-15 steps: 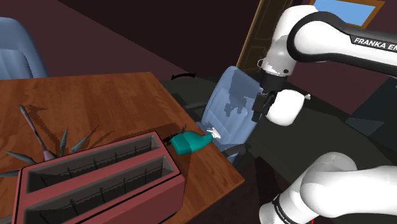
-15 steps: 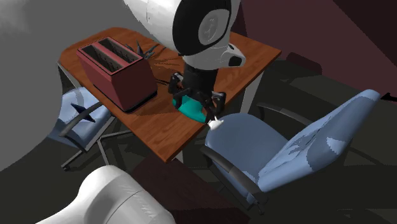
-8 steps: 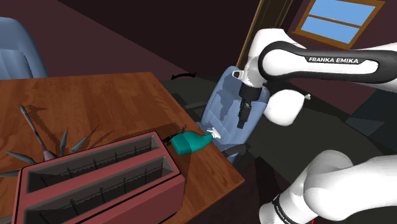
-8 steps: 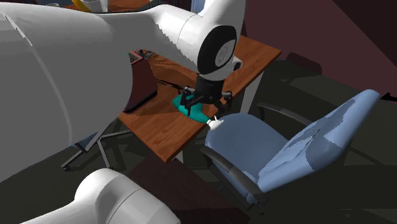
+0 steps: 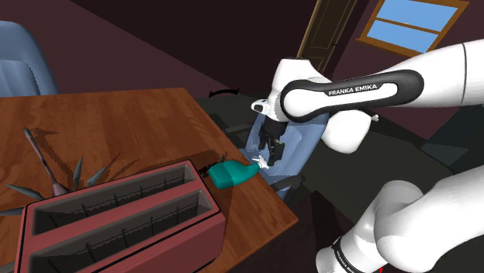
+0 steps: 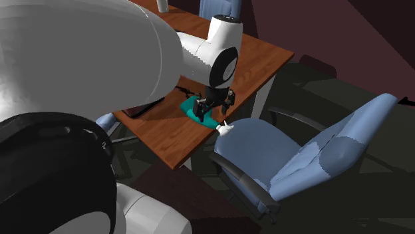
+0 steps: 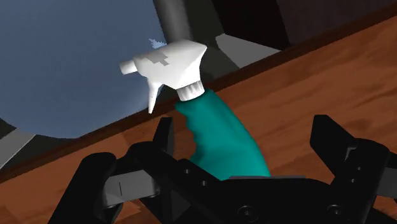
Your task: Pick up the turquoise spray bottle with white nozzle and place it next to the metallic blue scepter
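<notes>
Shoulder, second exterior and wrist views, one moment. My fingers (image 7: 167,137) are spread wide apart and grip nothing. They hang low over the turquoise spray bottle (image 7: 222,143). In the wrist view the bottle's body runs between them, nearer to one finger than to the other, and I cannot tell whether that finger touches it.

The spray bottle (image 5: 229,175) lies on its side on the brown wooden bench (image 5: 140,116), at the bench edge that faces the blue office chair (image 6: 299,159). Its white nozzle (image 7: 170,63) sticks out past that edge, above the chair seat, with the trigger pointing towards the seat. In the second exterior view the spray bottle (image 6: 193,112) shows just under the black hand, beside the near edge of the bench.

A dark red toaster (image 5: 116,225) with two long slots stands on the bench just beside the bottle's base, on the shoulder view's lower left. Beyond it, further to that view's left, the blue-grey spiked scepter (image 5: 54,167) lies flat on the wood, well apart from the bottle, with the toaster between them.

My white arm (image 5: 349,89) reaches in from the shoulder view's right and crosses in front of the chair back. A window (image 5: 411,22) with a brown frame shows at that view's upper right.
</notes>
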Available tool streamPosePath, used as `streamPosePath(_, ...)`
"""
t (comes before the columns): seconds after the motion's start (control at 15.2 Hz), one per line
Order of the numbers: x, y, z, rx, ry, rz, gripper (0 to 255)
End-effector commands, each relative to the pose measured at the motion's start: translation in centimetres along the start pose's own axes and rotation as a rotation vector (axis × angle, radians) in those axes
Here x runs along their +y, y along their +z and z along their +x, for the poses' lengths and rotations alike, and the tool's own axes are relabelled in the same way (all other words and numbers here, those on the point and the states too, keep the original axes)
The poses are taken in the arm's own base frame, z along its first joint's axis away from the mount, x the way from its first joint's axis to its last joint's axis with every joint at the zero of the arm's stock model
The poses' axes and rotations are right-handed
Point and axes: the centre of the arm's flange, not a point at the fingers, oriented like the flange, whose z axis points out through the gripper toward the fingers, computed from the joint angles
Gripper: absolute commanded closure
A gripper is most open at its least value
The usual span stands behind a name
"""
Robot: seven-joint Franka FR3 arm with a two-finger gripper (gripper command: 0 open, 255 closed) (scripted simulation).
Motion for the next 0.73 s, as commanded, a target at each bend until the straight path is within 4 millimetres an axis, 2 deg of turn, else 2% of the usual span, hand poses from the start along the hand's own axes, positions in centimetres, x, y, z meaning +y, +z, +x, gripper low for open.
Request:
streamPosePath(0.0,0.3,2.0,1.6,0.008,-0.143,-0.013,0)
streamPosePath(0.13,0.5,3.7,3.5,0.015,-0.278,-0.023,0)
streamPosePath(0.2,0.5,3.7,3.5,0.015,-0.280,-0.023,0)
streamPosePath(0.66,0.6,7.7,3.6,0.015,-0.280,-0.023,0)
